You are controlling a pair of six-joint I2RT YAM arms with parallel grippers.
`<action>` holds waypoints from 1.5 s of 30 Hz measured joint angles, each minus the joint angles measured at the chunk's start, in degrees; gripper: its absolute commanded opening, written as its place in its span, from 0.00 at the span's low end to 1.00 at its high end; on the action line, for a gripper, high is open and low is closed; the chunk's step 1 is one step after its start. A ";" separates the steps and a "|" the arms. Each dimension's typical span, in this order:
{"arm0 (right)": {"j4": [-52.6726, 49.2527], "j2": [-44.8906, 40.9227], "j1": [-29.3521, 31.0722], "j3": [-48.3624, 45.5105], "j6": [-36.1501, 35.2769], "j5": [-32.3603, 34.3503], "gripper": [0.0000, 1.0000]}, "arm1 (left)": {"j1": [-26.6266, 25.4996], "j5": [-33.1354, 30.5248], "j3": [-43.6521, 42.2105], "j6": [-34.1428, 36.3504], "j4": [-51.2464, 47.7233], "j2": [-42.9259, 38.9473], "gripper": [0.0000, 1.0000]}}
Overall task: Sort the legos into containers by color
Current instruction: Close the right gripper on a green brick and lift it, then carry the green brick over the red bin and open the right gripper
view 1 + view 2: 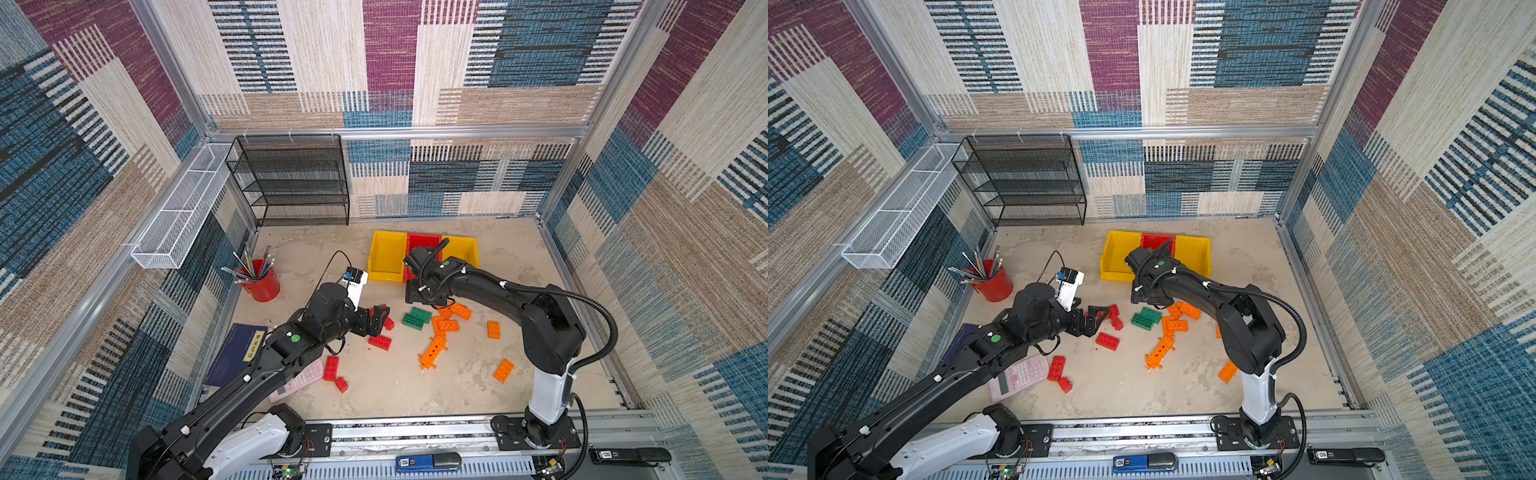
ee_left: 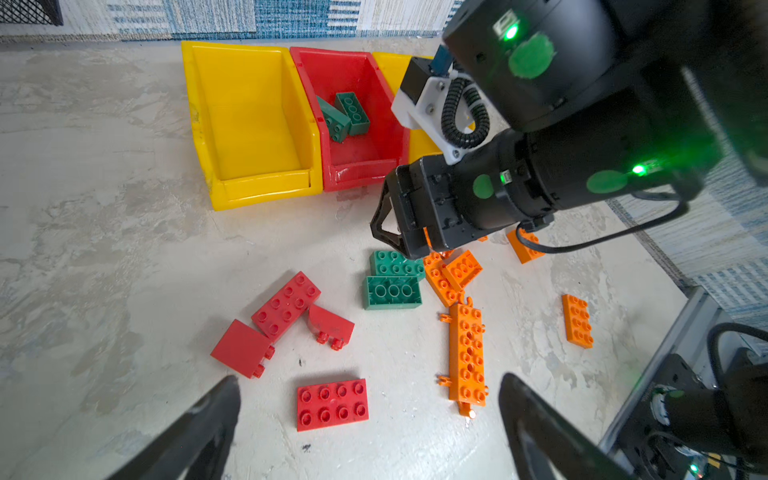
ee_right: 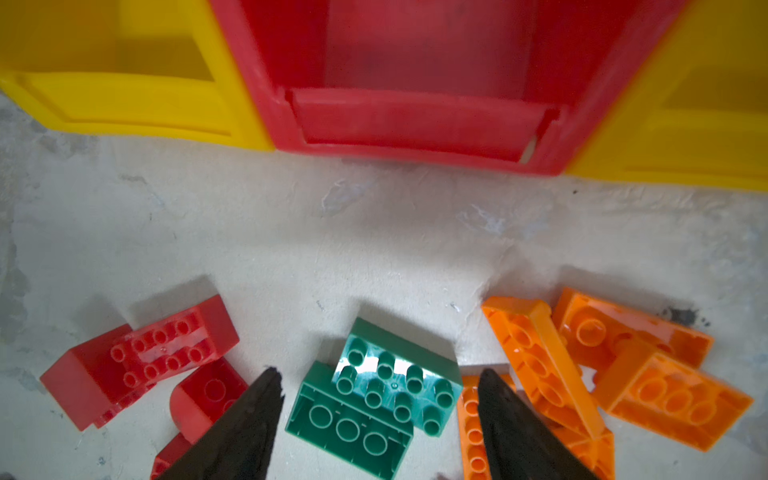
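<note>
Fingers [image 3: 245, 432] of the right gripper [image 3: 380, 371] stood apart, holding nothing, straddling two green legos [image 3: 374, 399] that leaned on each other just short of the red container [image 3: 415, 124]. One finger overlapped an orange lego [image 3: 469, 411], so we judged that closing might pinch it along with the green, or catch only the upper brick and kick the lower away. Two green bricks [image 2: 345, 114] already lay in that red container; the yellow container [image 2: 249, 124] beside it was empty. Our left gripper [image 2: 370, 378] hung wide open and empty above a red lego [image 2: 332, 404], near the right arm [image 2: 540, 178], where a joint reach risked a knock.
</note>
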 measured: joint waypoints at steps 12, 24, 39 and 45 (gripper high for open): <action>0.48 0.63 1.84 -3.39 8.26 -2.34 0.90 | 0.09 0.00 -1.44 0.79 -1.36 -2.56 0.97; 1.36 2.93 1.81 -4.11 11.02 -2.32 0.84 | 0.13 -0.02 -1.55 1.77 -2.49 -4.61 0.97; 0.70 5.81 1.81 -1.75 10.69 -1.79 0.57 | 0.13 -0.31 -1.99 2.64 -3.26 -5.88 0.97; -1.49 5.64 1.81 2.34 9.38 -0.39 0.56 | 0.13 -1.40 -1.99 2.67 -3.34 -6.49 0.97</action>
